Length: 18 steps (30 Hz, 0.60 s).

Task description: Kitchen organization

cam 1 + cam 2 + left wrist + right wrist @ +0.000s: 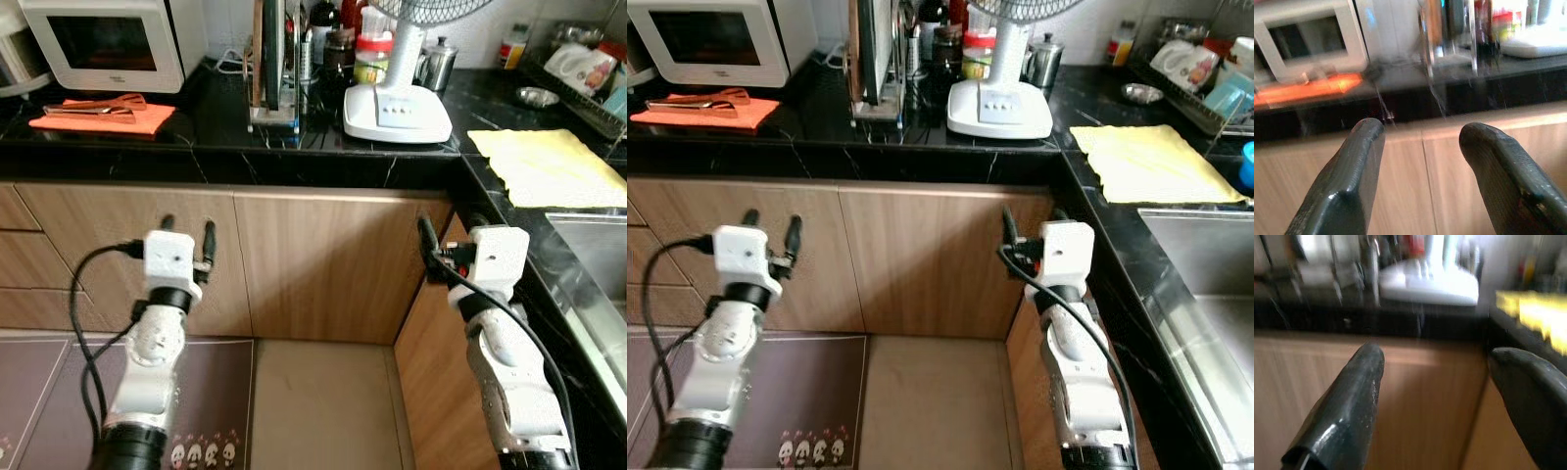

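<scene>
I face a black stone counter [225,147] in a kitchen corner, above wooden cabinet doors [323,264]. My left gripper [188,237] is raised in front of the left cabinet door, below the counter edge, open and empty. My right gripper [451,233] hangs near the inner corner of the cabinets, also open and empty. In the left wrist view the fingers [1347,176] point at the cabinet under an orange cloth [1308,88]. An orange cloth [103,117] with copper-coloured tongs [93,106] on it lies at the counter's left. A yellow cloth [544,164] lies on the right.
A white microwave [103,41] stands back left. A white fan base [396,110] sits mid-counter, with a rack [276,69] to its left, and jars [370,54] and a metal pot [438,64] behind it. A dish rack [583,73] and a sink [598,255] are on the right. A dark mat [206,392] covers the left part of the floor.
</scene>
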### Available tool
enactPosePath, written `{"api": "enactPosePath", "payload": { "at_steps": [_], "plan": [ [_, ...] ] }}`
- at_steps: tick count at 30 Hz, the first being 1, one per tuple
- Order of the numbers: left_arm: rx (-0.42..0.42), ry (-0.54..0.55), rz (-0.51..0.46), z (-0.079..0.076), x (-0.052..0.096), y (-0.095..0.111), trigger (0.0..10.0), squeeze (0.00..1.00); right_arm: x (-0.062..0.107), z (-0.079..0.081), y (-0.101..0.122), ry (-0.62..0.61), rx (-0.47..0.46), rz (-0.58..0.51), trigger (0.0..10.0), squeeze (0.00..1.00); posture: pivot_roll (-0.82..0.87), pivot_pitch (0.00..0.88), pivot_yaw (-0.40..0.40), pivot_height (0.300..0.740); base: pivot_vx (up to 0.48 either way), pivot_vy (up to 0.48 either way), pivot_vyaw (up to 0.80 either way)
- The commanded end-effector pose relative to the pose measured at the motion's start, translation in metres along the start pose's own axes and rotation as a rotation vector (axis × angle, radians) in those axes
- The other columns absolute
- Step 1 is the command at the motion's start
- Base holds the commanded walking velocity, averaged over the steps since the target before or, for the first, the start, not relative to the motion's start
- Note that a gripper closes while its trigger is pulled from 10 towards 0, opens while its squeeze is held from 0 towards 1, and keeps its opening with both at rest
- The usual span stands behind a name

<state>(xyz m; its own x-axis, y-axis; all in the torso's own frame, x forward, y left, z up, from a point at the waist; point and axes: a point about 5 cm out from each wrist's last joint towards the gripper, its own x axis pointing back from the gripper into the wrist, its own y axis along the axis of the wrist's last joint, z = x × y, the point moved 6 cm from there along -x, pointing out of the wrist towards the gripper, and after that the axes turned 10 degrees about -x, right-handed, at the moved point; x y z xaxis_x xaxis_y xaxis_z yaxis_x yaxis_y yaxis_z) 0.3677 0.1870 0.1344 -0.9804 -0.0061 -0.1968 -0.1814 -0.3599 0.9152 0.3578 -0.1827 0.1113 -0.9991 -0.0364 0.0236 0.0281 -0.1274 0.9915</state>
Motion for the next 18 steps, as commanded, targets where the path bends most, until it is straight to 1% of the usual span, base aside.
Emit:
{"api": "enactPosePath", "payload": {
  "at_steps": [1,2,3,4,6,8,9,10,12,13,14,16,17,18],
  "plan": [
    [0.009,-0.013,0.077,-0.002,0.003,-0.023,10.0,0.0,-0.001,-0.003,-0.025,0.005,-0.017,0.086,10.0,0.0,0.08,0.0,-0.052,0.74,0.0,0.0,0.0],
    [0.005,-0.032,0.125,-0.006,0.007,-0.036,10.0,0.0,-0.001,-0.005,-0.041,0.009,-0.001,0.14,10.0,0.0,0.08,0.0,-0.052,0.74,0.0,0.0,0.0],
    [0.0,-0.071,0.206,-0.014,0.016,-0.059,10.0,0.0,0.003,-0.005,-0.069,0.028,0.032,0.239,10.0,0.0,0.08,0.0,-0.055,0.74,0.0,0.0,0.0],
    [0.001,-0.077,0.243,-0.016,0.02,-0.069,10.0,0.0,0.005,-0.006,-0.08,0.027,0.048,0.275,10.0,0.0,0.08,0.0,-0.055,0.74,0.0,0.0,0.0],
    [0.0,-0.079,0.294,-0.018,0.027,-0.084,10.0,0.0,0.009,-0.006,-0.097,0.027,0.056,0.321,10.0,0.0,0.08,0.0,-0.057,0.74,0.0,0.0,0.0],
    [0.014,-0.078,0.348,-0.021,0.036,-0.098,10.0,0.0,0.015,-0.008,-0.115,0.019,0.031,0.379,10.0,0.0,0.08,0.0,-0.058,0.74,0.0,0.0,0.0],
    [0.013,-0.084,0.377,-0.024,0.04,-0.104,10.0,0.0,0.019,-0.008,-0.124,0.018,0.019,0.414,10.0,0.0,0.09,0.0,-0.059,0.74,0.0,0.0,0.0],
    [0.013,-0.093,0.42,-0.027,0.047,-0.115,10.0,0.0,0.026,-0.007,-0.139,0.021,0.008,0.472,10.0,0.0,0.09,0.0,-0.06,0.74,0.0,0.0,0.0],
    [0.023,-0.1,0.468,-0.03,0.054,-0.126,10.0,0.0,0.035,-0.006,-0.156,0.026,0.008,0.538,10.0,0.0,0.09,0.0,-0.06,0.74,0.0,0.0,0.0],
    [0.023,-0.1,0.468,-0.03,0.054,-0.126,10.0,0.0,0.035,-0.006,-0.156,0.026,0.008,0.538,10.0,0.0,0.09,0.0,-0.06,0.74,0.0,0.0,0.0],
    [0.008,-0.131,0.523,-0.035,0.064,-0.138,10.0,0.0,0.043,-0.005,-0.17,0.034,0.036,0.594,10.0,0.0,0.08,0.0,-0.056,0.74,0.0,0.0,0.0],
    [-0.009,-0.16,0.588,-0.04,0.076,-0.151,10.0,0.0,0.053,-0.006,-0.184,0.018,0.034,0.651,10.0,0.0,0.07,0.0,-0.056,0.74,0.0,0.0,0.0],
    [-0.018,-0.178,0.644,-0.043,0.087,-0.161,10.0,0.0,0.062,-0.011,-0.193,-0.011,0.041,0.688,10.0,0.0,0.07,0.0,-0.058,0.74,0.0,0.0,0.0],
    [-0.033,-0.202,0.713,-0.046,0.101,-0.173,10.0,0.0,0.074,-0.014,-0.205,-0.044,0.011,0.742,10.0,0.0,0.08,0.0,-0.059,0.74,0.0,0.0,0.0]
  ]
}}
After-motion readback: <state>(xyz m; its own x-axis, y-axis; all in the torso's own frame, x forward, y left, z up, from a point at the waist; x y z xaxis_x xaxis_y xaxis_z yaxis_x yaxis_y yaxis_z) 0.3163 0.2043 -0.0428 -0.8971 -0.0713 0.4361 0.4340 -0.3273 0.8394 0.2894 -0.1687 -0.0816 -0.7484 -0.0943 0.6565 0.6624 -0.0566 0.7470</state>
